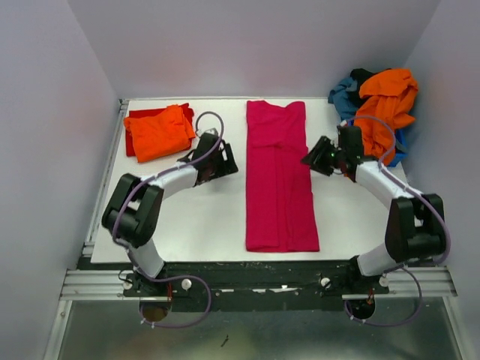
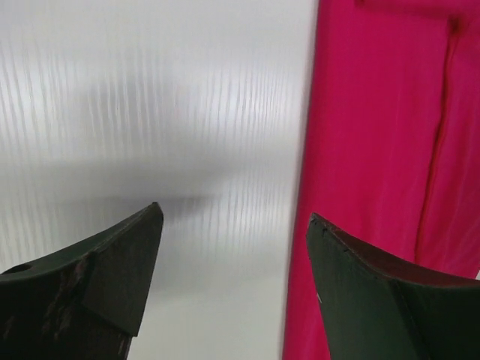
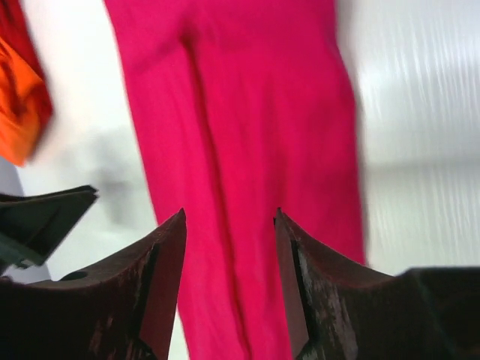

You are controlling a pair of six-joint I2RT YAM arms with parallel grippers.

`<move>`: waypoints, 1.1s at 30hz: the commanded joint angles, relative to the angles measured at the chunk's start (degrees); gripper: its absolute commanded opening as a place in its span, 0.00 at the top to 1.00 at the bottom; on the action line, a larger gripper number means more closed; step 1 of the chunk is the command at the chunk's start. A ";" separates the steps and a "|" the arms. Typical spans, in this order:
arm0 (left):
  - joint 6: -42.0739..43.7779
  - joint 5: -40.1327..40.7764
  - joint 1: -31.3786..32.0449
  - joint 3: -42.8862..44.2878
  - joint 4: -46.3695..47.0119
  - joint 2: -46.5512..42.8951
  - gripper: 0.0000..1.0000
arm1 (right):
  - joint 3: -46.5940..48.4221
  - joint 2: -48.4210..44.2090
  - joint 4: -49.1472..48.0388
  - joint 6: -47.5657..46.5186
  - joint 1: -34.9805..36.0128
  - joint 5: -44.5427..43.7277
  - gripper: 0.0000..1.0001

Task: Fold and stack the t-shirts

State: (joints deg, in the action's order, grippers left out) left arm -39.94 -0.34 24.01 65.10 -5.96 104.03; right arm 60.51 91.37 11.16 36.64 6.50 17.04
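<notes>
Black jaws of the left gripper (image 2: 234,217) stand wide and empty beside the magenta t-shirt (image 1: 279,180). The right gripper (image 3: 229,217) hovers parted above it, empty too. The shirt lies as a long strip on the table (image 1: 195,217); next, probably, both pinch one end for the crosswise fold.

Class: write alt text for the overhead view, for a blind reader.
A magenta t-shirt, folded into a long strip, lies between the left gripper and right gripper. Folded orange shirt far left; unfolded shirts heaped far right.
</notes>
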 commanded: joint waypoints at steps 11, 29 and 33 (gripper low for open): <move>-14.45 3.50 18.43 -36.26 3.94 -33.35 0.29 | -32.02 -36.16 22.85 0.35 1.67 -7.46 0.57; -26.15 4.56 30.83 -42.95 10.70 -32.84 0.32 | -36.25 -36.10 31.29 3.52 9.31 -7.63 0.64; -26.85 3.51 31.19 -44.44 10.44 -34.24 0.35 | -35.47 -34.16 33.22 4.40 10.98 -7.90 0.64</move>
State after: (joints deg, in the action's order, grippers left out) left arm -64.97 3.29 54.46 22.48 5.17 70.32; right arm 24.08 55.48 39.86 39.79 15.94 11.14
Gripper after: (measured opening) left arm 0.667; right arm 0.361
